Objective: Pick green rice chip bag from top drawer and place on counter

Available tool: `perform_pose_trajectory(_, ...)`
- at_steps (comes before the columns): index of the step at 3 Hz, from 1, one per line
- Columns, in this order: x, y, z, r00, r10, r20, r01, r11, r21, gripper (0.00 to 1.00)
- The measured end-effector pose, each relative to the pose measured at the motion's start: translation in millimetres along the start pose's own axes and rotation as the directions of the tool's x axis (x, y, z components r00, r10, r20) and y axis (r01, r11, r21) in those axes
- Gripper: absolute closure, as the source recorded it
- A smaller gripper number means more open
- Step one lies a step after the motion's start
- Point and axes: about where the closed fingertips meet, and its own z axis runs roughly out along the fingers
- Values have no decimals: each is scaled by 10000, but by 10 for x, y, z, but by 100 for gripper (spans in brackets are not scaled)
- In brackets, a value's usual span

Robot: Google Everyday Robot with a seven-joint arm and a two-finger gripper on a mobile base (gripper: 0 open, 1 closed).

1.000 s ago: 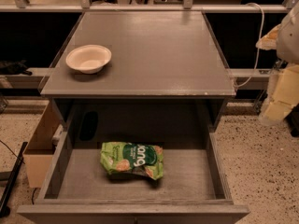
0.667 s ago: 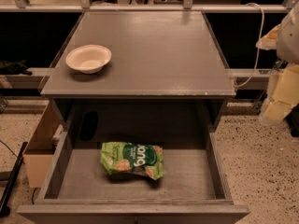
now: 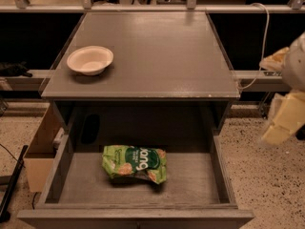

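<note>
**Bag [image 3: 135, 163] lies in open drawer [image 3: 224, 178], gripper [image 3: 285, 120] off right**
My gripper hangs beside the counter [image 3: 157, 56], well apart from the bag; it is open. I'd descend straight over the drawer, clear of its walls, and pinch the bag's crinkled middle.

Gripper [image 3: 281, 125] at 3 o'clock from the counter [image 3: 157, 56]: cream-yellow, blocky. Arm [image 3: 296, 66] above: rounded white shell, tan patch.
</note>
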Motion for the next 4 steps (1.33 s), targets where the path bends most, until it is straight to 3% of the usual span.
perform_pose_trajectory(1, 116, 237, 281, 9874, 465, 1509, -430, 9987, -266, 0)
perform_pose_trajectory(2, 106, 458, 543, 9545, 907, 2840, -697, 9941, -830, 0)
perform_pose_trajectory(3, 94, 652, 790, 9295, 1252, 3470, -821, 9873, -1363, 0)
perform_pose_trajectory(4, 34, 844, 986, 9343, 1270, 3331, -694, 9813, -1797, 0)
